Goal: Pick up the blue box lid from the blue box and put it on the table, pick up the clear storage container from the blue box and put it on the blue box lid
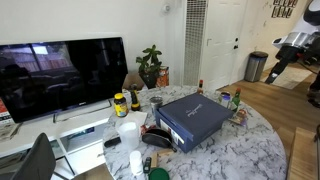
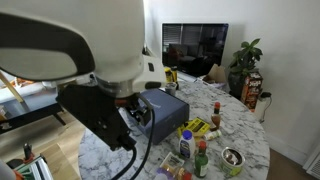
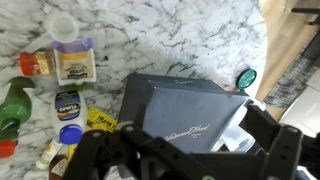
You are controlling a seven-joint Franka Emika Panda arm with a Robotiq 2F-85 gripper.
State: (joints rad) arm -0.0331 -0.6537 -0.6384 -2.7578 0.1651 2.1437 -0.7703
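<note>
The blue box lid (image 3: pixel 185 112), dark navy with pale script on top, sits closed on the blue box in the wrist view. Lid (image 1: pixel 195 108) and box wall (image 1: pixel 185 133) show in an exterior view, and the box shows again behind the arm (image 2: pixel 163 103). The box stands on the round marble table (image 3: pixel 180 35). My gripper (image 3: pixel 190 142) hangs higher than the lid, off to the side of the box, its dark fingers spread wide to either side, open and empty. The clear storage container shows on the table. Something pale (image 3: pixel 236 135) shows at the box's edge near one finger.
A green bottle (image 3: pixel 12 105), a red-capped spice jar (image 3: pixel 38 63), a lidded jar (image 3: pixel 72 55) and a blue-capped bottle (image 3: pixel 68 103) stand beside the box. A green-topped can (image 3: pixel 246 77) is near the table edge. A TV (image 1: pixel 60 75) and a plant (image 1: pixel 150 65) stand behind.
</note>
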